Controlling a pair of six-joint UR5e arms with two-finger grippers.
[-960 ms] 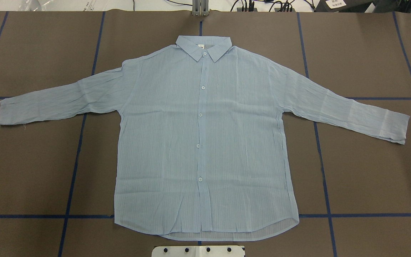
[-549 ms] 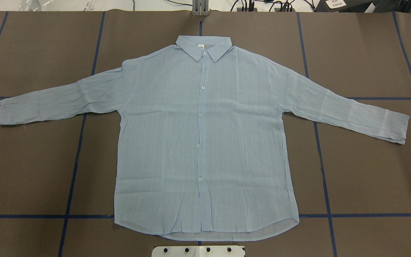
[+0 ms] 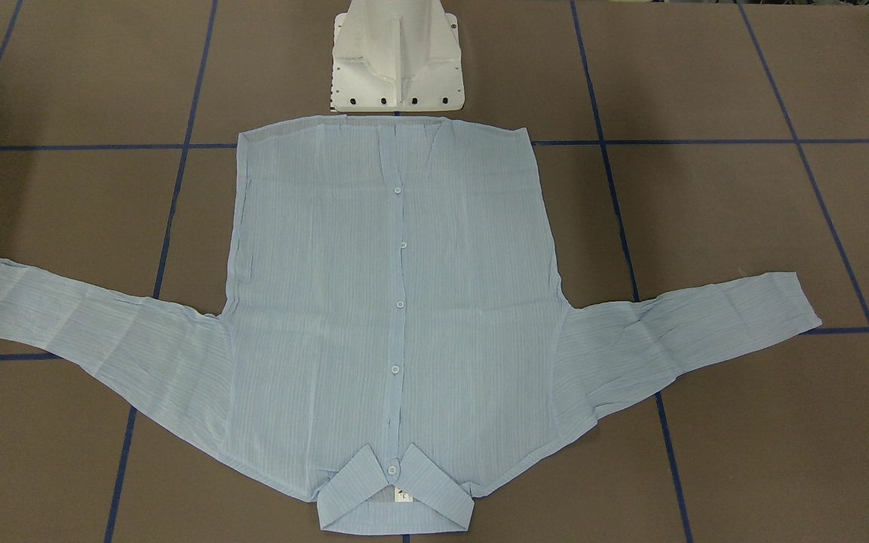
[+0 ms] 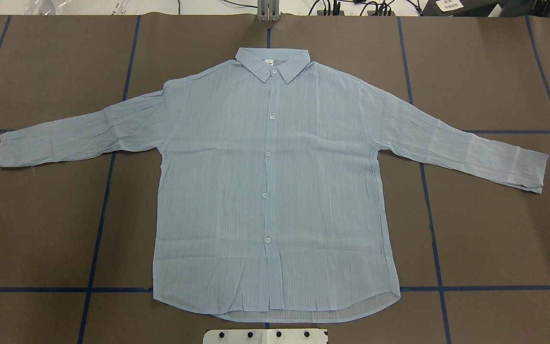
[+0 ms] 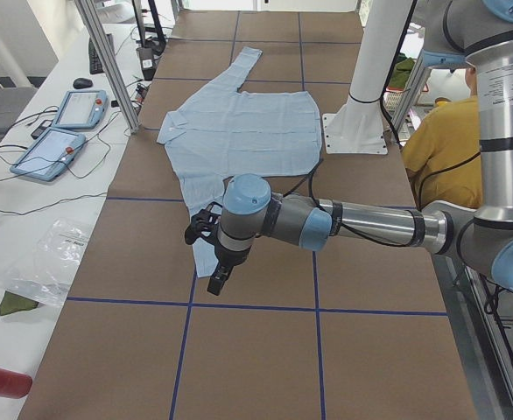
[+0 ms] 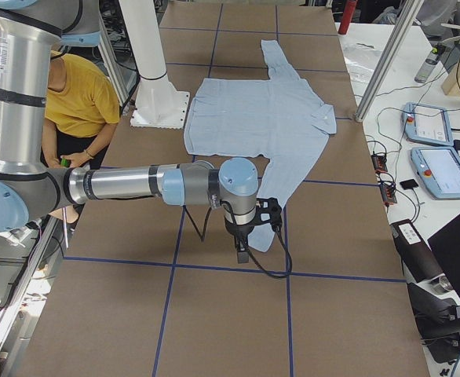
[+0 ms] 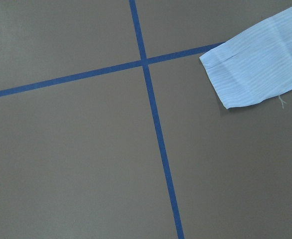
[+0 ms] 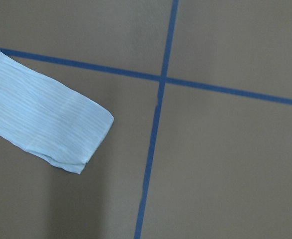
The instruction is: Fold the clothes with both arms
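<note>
We see the striped pale-blue shirt [image 4: 275, 191] lying flat on the brown table [image 4: 494, 239], buttoned front up. Our left hand [image 5: 214, 282] and right hand [image 6: 242, 253] each hover near a cuff [image 7: 245, 74]. Whether their fingers are apart we cannot tell. The collar label [image 3: 405, 495] is too small to read.

A brown tabletop [image 4: 494, 229] is marked into large rectangles by blue tape lines [image 4: 97, 229]. A white pedestal base [image 3: 397, 60] stands at the middle of 1 long edge, and a person in a yellow top [image 5: 445, 144] sits just behind it. A white side tabletop [image 5: 11, 201] carries 2 blue-framed tablets [image 5: 80, 109] near each other, loose cables [image 5: 42, 206] and a clear plastic bag [image 5: 46, 262]. An aluminium post [image 5: 108, 61] rises between the 2 tabletops.
</note>
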